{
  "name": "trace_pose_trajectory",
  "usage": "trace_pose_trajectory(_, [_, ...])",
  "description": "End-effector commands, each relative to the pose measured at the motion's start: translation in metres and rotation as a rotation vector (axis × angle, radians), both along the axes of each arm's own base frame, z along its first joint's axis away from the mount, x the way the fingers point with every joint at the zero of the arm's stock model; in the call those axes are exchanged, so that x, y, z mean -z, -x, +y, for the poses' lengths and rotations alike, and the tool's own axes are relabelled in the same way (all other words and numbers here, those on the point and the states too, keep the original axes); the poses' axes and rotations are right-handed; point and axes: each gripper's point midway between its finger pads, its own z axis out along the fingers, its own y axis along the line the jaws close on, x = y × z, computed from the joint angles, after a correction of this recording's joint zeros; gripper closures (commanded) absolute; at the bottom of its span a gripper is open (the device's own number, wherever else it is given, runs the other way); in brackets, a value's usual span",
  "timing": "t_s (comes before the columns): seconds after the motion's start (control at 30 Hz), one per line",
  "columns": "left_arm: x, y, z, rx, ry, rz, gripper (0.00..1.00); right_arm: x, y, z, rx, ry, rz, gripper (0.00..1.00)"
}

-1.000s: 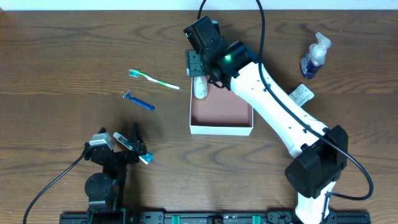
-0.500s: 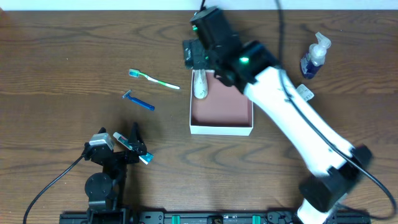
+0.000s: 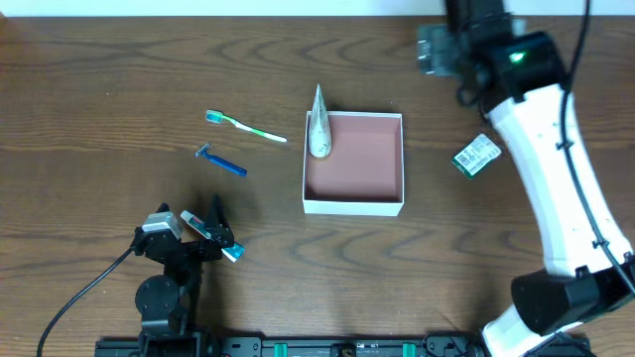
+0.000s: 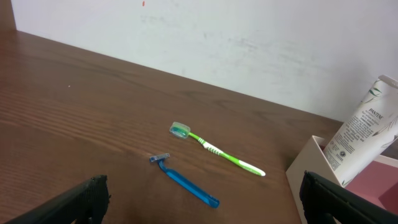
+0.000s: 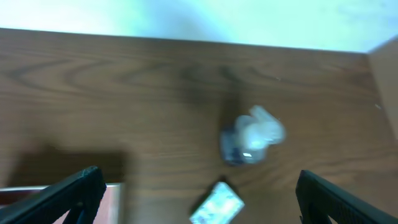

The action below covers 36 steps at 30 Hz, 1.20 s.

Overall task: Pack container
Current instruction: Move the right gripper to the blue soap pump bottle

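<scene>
One tube leans inside the container — left gripper and right gripper gape wide, apparently empty.

this is a robotics lab bench, not a bathroom: a dark wood-grain table set against a bare white wall, a black mounting rail along the near edge, cables trailing off the arm bases, and a toothbrush and razor lying loose on the wood just ahead of the left gripper.
</scene>
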Motion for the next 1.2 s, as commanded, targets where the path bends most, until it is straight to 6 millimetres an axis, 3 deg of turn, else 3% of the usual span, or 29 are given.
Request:
trace_pose_trajectory(0.0, [0.015,0.001,-0.003,0.020,-0.013,0.046,0.02,0.004,-0.009,-0.019,-0.091,-0.005,0.026,0.01])
trace_pose_trajectory(0.17, [0.015,0.001,-0.003,0.020,-0.013,0.046,0.02,0.022,-0.022,-0.059,-0.124,-0.009,0.068,0.01])
trace_pose_trajectory(0.3, [0.015,0.001,-0.003,0.020,-0.013,0.046,0.02,0.049,-0.030,-0.089,-0.128,0.005,0.137,0.01])
trace_pose_trajectory(0.47, [0.015,0.001,-0.003,0.020,-0.013,0.046,0.02,0.083,-0.039,-0.114,-0.140,0.000,0.205,0.01])
trace_pose_trajectory(0.83, [0.015,0.001,-0.003,0.020,-0.013,0.046,0.02,0.151,-0.063,-0.123,-0.192,-0.079,0.277,0.01])
trace_pose_trajectory(1.03, [0.015,0.001,-0.003,0.020,-0.013,0.046,0.02,0.189,-0.064,-0.118,-0.198,-0.133,0.349,0.17])
trace_pose_trajectory(1.17, [0.015,0.001,-0.003,0.020,-0.013,0.046,0.02,0.193,-0.065,-0.117,-0.195,-0.139,0.353,0.28])
